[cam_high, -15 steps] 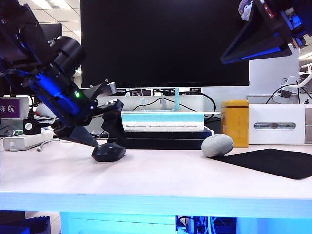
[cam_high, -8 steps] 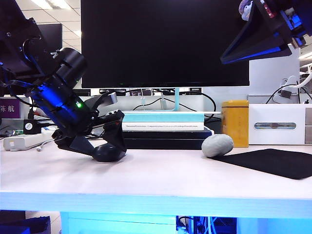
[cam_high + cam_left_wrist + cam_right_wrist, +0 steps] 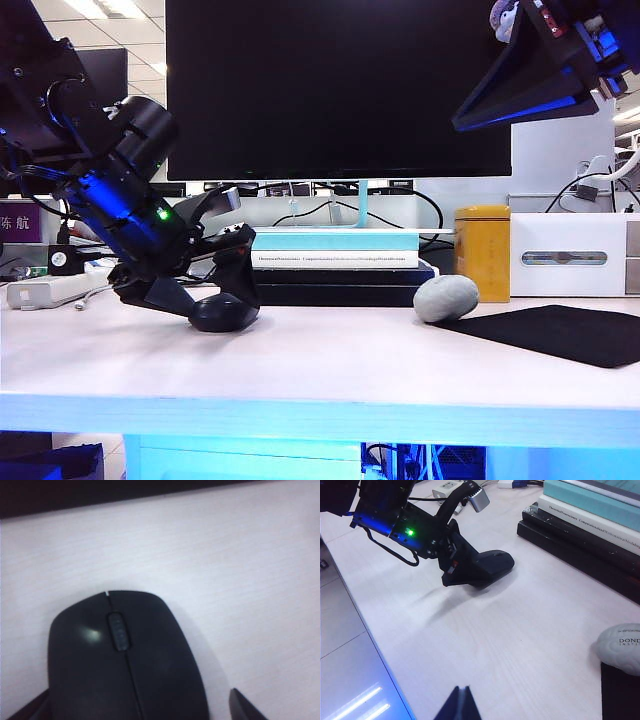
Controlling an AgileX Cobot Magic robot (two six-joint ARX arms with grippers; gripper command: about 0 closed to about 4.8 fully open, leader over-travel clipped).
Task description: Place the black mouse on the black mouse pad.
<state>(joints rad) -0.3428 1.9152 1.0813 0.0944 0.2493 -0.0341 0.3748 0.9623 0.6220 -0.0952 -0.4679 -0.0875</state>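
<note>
Left tool [image 3: 222, 300], jaws wide open, straddles the mouse [image 3: 125, 665] near the counter's [image 3: 330, 365] left edge. Right tool [image 3: 460, 702], apparently closed, hangs above the pad [image 3: 560, 330].

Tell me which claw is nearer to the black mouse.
Left. The left claw straddles the black mouse, open around it; the right claw hangs shut, high above the table's far right side.

Matte black mouse [image 3: 125, 665] with a faint sheen, on a pale, finely grained wooden table [image 3: 330, 360]. Black mouse pad [image 3: 560, 330]; light grey pebble-like lump [image 3: 446, 297] with dark lettering. Black left gripper [image 3: 215, 300], green indicator light; black right gripper [image 3: 460, 707]. Mustard-yellow tin [image 3: 482, 252]; teal-and-white book [image 3: 335, 240] above black books [image 3: 340, 290].
</note>
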